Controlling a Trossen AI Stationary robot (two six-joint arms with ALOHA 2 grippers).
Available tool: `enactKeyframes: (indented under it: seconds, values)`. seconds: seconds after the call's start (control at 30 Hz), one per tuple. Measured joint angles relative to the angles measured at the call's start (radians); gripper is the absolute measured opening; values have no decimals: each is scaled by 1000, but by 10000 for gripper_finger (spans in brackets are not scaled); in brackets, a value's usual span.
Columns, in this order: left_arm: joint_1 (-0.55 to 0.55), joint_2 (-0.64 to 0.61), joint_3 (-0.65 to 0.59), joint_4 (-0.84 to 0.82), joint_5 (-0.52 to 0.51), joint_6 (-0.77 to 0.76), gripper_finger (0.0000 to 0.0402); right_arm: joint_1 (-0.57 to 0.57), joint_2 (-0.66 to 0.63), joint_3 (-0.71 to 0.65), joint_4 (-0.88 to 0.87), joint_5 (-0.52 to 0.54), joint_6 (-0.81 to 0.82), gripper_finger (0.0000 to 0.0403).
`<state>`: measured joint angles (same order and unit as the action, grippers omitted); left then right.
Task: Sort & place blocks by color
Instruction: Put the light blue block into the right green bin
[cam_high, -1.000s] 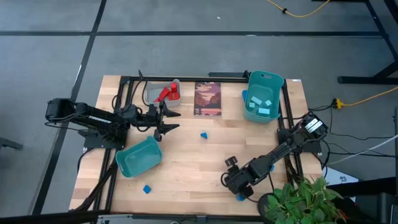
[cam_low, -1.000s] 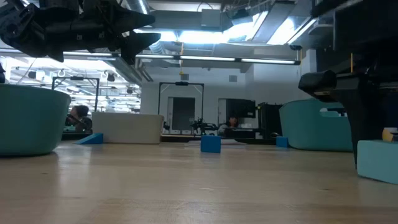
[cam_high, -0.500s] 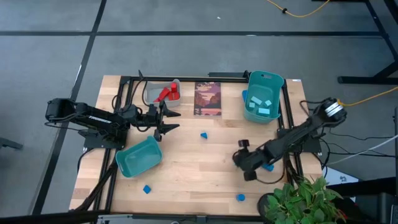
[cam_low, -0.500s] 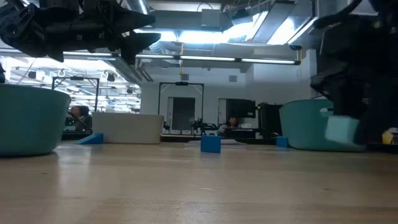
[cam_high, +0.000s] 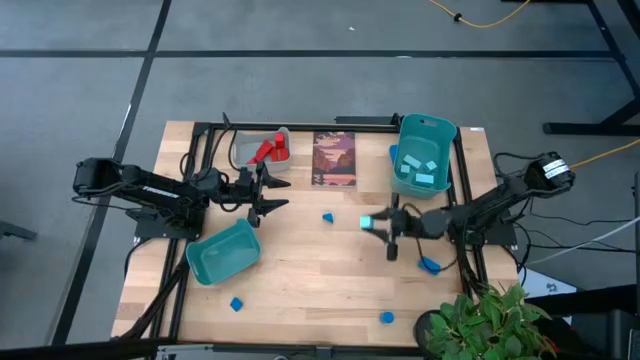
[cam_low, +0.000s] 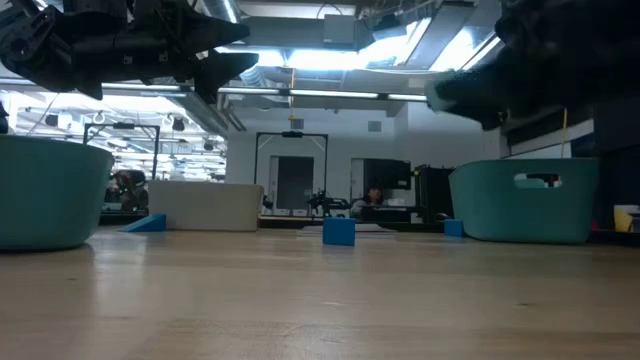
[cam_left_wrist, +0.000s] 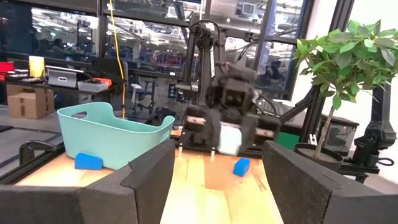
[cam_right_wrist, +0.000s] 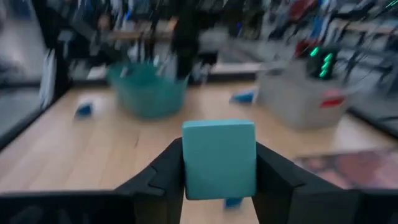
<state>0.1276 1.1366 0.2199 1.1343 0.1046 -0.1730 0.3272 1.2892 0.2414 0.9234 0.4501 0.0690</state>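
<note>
My right gripper (cam_high: 374, 222) hangs over the middle right of the table, pointing level toward the left edge, shut on a light cyan block (cam_right_wrist: 219, 158). The left wrist view shows that block (cam_left_wrist: 229, 139) head-on. My left gripper (cam_high: 279, 194) waits open above the table's left half, beside the grey bin (cam_high: 250, 150) with red blocks (cam_high: 268, 150). A teal bin (cam_high: 422, 170) at the far right holds light cyan blocks. Dark blue blocks lie on the table at the middle (cam_high: 327, 216), near left (cam_high: 237, 303), near right (cam_high: 387, 317) and right (cam_high: 430, 265). My right gripper pinches the cyan block by two opposite side faces (cam_right_wrist: 186, 163) between its two fingers (cam_right_wrist: 163, 173). The fingers reach level from the table's right side. The block stands out past the fingertips, lifted clear of the table.
A second teal bin (cam_high: 224, 251) stands tilted at the near left. A dark picture card (cam_high: 334, 158) lies at the far middle between the bins. A potted plant (cam_high: 480, 318) overhangs the near right corner. Bare wood lies around the middle blue block.
My right gripper has carried the cyan block up off the near right of the table and toward the far edge. It has tipped from pointing down to pointing level at the table's left. The block is now clear of the table.
</note>
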Motion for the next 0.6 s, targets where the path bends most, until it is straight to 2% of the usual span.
enactKeyframes:
  seconds: [0.13, 0.3, 0.4, 0.6]
  values:
    - [0, 0, 0, 0, 0, 0, 236, -97, 0, 11, 136, -78, -26, 139]
    - [0, 0, 0, 0, 0, 0, 236, -183, 0, 70, 152, -170, -18, 139]
    - [0, 0, 0, 0, 0, 0, 236, -210, 0, 78, 150, -213, -21, 139]
    - [0, 0, 0, 0, 0, 0, 236, -214, 0, 78, 145, -219, -21, 139]
